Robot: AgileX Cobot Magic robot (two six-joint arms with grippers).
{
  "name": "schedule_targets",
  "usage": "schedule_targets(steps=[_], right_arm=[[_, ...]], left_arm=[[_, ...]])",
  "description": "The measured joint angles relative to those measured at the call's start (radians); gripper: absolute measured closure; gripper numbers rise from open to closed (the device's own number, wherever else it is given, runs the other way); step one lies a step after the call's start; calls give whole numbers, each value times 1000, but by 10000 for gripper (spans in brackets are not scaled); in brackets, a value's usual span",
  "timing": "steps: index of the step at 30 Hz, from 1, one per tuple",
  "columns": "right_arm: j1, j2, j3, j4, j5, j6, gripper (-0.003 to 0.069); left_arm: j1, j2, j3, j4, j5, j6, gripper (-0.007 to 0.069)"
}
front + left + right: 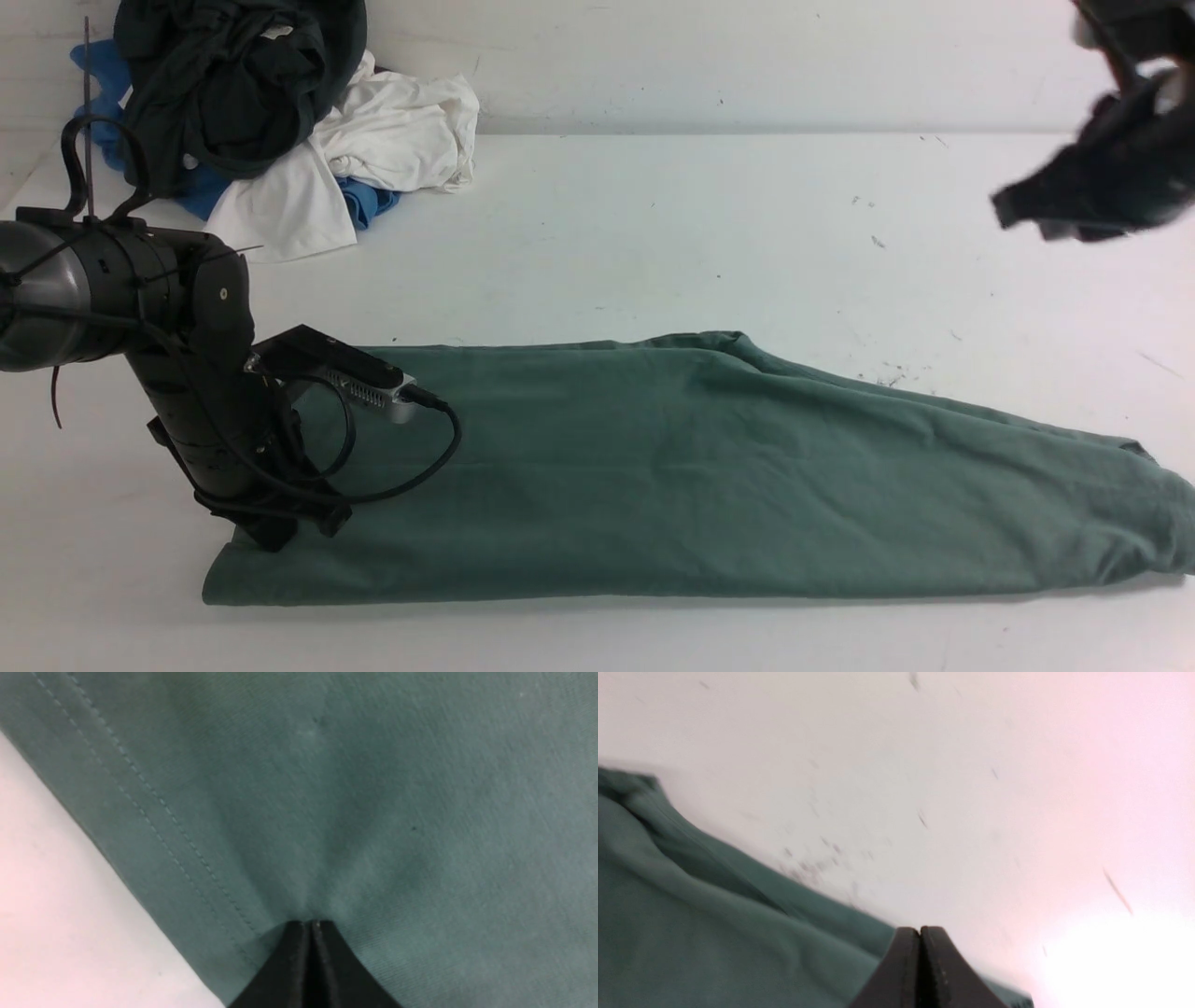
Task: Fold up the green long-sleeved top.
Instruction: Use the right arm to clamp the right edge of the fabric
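Green top (pixel 709 467) lies as 1 long band across the table (pixel 653 233), its long axis running from the robot's left to its right. On the band's left end, by the stitched hem, the left claw (pixel 312 926) is closed, cloth puckering under its tips, not pinched. Well above the right end the right claw (pixel 920 931) hangs closed on nothing, so the left arm is nearer.
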Motion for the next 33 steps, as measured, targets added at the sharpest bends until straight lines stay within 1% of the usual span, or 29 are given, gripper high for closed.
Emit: schedule_targets(steps=[3, 5, 6, 8, 10, 11, 12, 13, 14, 15, 17, 18, 19, 20, 21, 22, 25, 27, 29, 32, 33], right_arm=[[-128, -28, 123, 61, 17, 3, 664], [-194, -27, 181, 105, 19, -6, 655], [-240, -21, 205, 129, 19, -29, 636], [-298, -10, 234, 177, 15, -65, 582], [-336, 5, 242, 214, 3, -106, 520], [-348, 17, 244, 236, -9, -128, 461], [-350, 25, 245, 244, -17, -144, 428], [-355, 44, 245, 256, -26, -159, 371], [-355, 63, 245, 264, -36, -169, 299], [-355, 80, 245, 268, -42, -172, 250], [-355, 140, 245, 267, -52, -174, 125], [-355, 146, 245, 267, -53, -174, 116], [-355, 194, 245, 267, -56, -175, 47], [-355, 200, 245, 267, -56, -176, 41], [-355, 239, 245, 267, -64, -176, 4], [-354, 270, 245, 268, -70, -177, -13], [-337, 282, 235, 261, -88, -179, -15], [-319, 282, 235, 254, -100, -180, 1], [-282, 284, 235, 236, -115, -180, 45], [-232, 287, 233, 206, -123, -156, 166], [-215, 288, 230, 188, -123, -140, 248]], left_arm=[[0, 0, 0, 0, -1, 0, 631], [0, 0, 0, 0, -1, 0, 631], [0, 0, 0, 0, -1, 0, 631], [0, 0, 0, 0, -2, 0, 631], [0, 0, 0, 0, -2, 0, 631], [0, 0, 0, 0, -2, 0, 631], [0, 0, 0, 0, -2, 0, 631], [0, 0, 0, 0, -2, 0, 631], [0, 0, 0, 0, -3, 0, 631], [0, 0, 0, 0, -3, 0, 631], [0, 0, 0, 0, -5, 5, 631], [0, 0, 0, 0, -5, 5, 631], [0, 0, 1, 0, -5, 7, 631], [0, 0, 1, 0, -5, 7, 631], [0, 0, 1, 0, -5, 7, 631], [0, 0, 1, 0, -5, 7, 631], [0, 0, 1, 0, -8, 11, 631], [0, 0, 1, 0, -8, 12, 631], [0, 0, 1, 0, -9, 15, 631], [0, 0, 1, 0, -9, 15, 631], [0, 0, 1, 0, -9, 15, 631]])
